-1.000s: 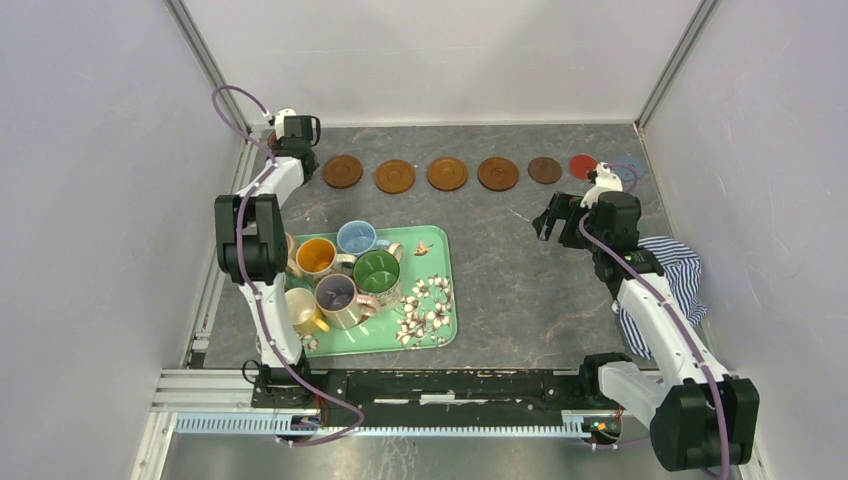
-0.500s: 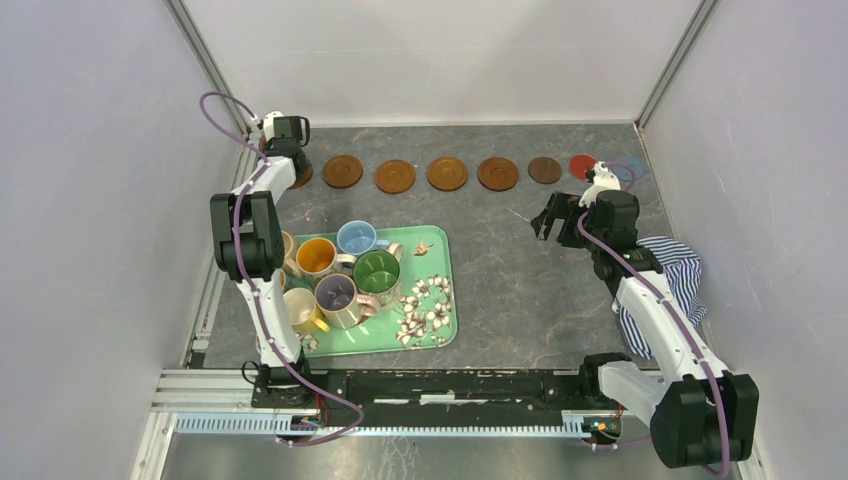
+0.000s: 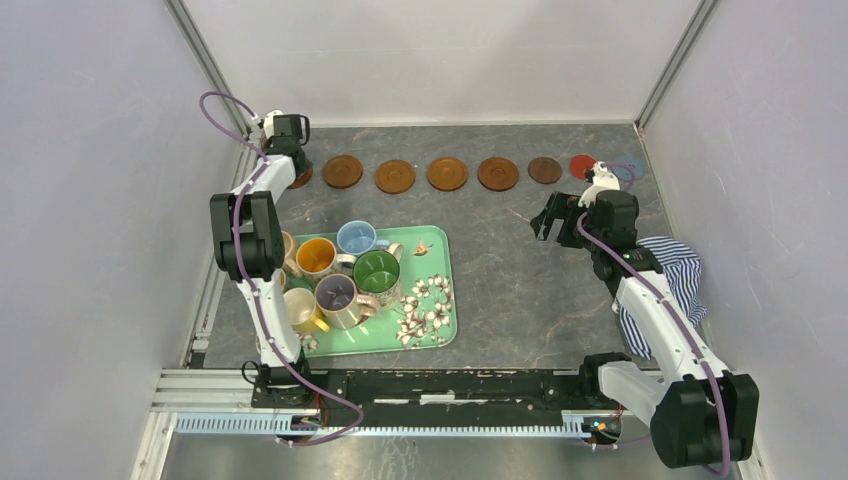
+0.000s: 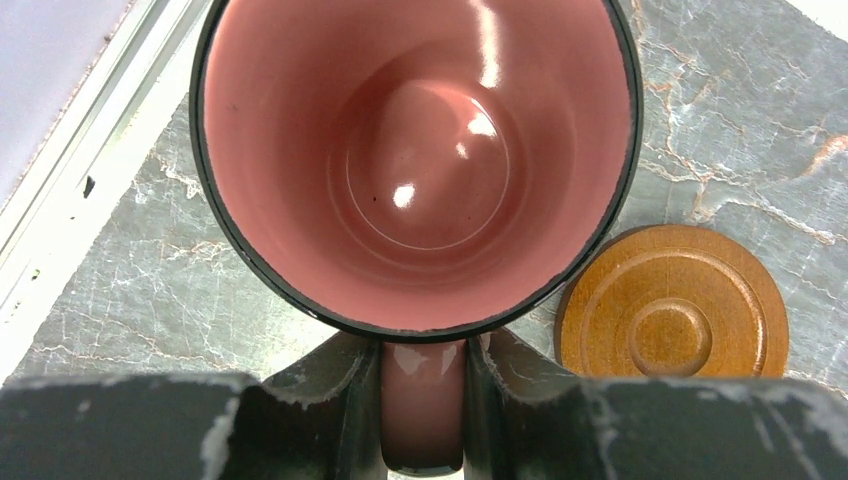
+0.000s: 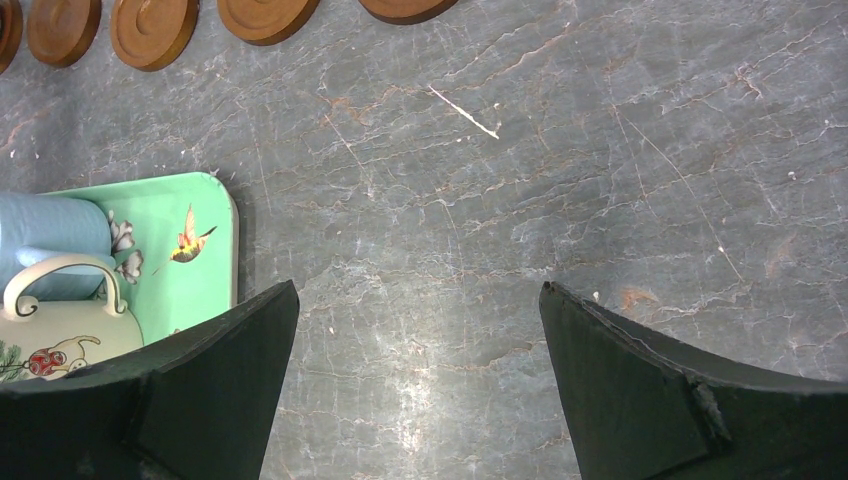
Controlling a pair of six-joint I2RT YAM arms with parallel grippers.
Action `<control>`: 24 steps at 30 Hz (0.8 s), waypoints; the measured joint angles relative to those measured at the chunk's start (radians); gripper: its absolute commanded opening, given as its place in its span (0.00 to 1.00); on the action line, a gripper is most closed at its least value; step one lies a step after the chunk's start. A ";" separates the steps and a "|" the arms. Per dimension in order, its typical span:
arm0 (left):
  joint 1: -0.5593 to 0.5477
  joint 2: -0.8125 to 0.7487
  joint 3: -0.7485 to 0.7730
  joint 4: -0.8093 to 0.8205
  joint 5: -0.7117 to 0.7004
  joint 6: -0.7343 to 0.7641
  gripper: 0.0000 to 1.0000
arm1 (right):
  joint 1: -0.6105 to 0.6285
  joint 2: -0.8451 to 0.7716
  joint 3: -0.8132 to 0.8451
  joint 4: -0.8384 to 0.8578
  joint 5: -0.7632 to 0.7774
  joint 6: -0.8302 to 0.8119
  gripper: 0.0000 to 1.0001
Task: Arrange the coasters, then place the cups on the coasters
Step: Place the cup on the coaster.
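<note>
**Colleague:** Where is the cup you are working on?

**Operator:** My left gripper (image 4: 423,365) is clamped on the handle of one pink cup (image 4: 420,150), with a finger on either side of it. The cup is upright at the far left corner of the table (image 3: 520,290), and its open mouth faces my wrist camera. Just to its right lies one orange-brown coaster (image 4: 672,300). The cup's rim overlaps that coaster's edge in the wrist view. I cannot tell whether the cup rests on anything.

**Colleague:** How many coasters do you count?

**Operator:** From overhead I count eight in one row along the far edge. There are five in orange-brown, then one dark brown coaster (image 3: 545,170), one red coaster (image 3: 583,166) and one blue-grey coaster (image 3: 634,168). The last is partly hidden behind my right wrist. The first is partly hidden under my left gripper.

**Colleague:** And the other cups?

**Operator:** Six stand crowded on the left half of one green floral tray (image 3: 442,268). They are the orange cup (image 3: 316,256), light blue cup (image 3: 355,238), green cup (image 3: 376,270), lilac cup (image 3: 336,292) and yellow cup (image 3: 300,305). A sixth cup (image 3: 288,250) is half hidden behind my left arm.

**Colleague:** And the right arm?

**Operator:** My right gripper (image 5: 418,290) hovers with its jaws wide apart and holds nothing. It is above bare table, between the tray and the right end of the row. One striped cloth (image 3: 680,280) lies by the right wall.
</note>
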 measured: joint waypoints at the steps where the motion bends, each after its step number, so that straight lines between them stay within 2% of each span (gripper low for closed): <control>1: 0.000 0.000 0.003 -0.003 0.005 0.000 0.17 | 0.000 0.000 0.000 0.000 0.000 0.000 0.98; 7: 0.000 0.000 0.006 -0.023 0.010 0.000 0.29 | 0.000 0.000 0.000 0.000 -0.001 0.000 0.98; 17: 0.000 0.000 0.012 -0.009 -0.011 0.000 0.68 | 0.000 -0.002 0.000 0.000 -0.011 0.000 0.98; 24: 0.000 -0.020 0.000 0.014 -0.009 0.000 0.85 | 0.002 -0.006 0.000 0.002 -0.016 0.000 0.98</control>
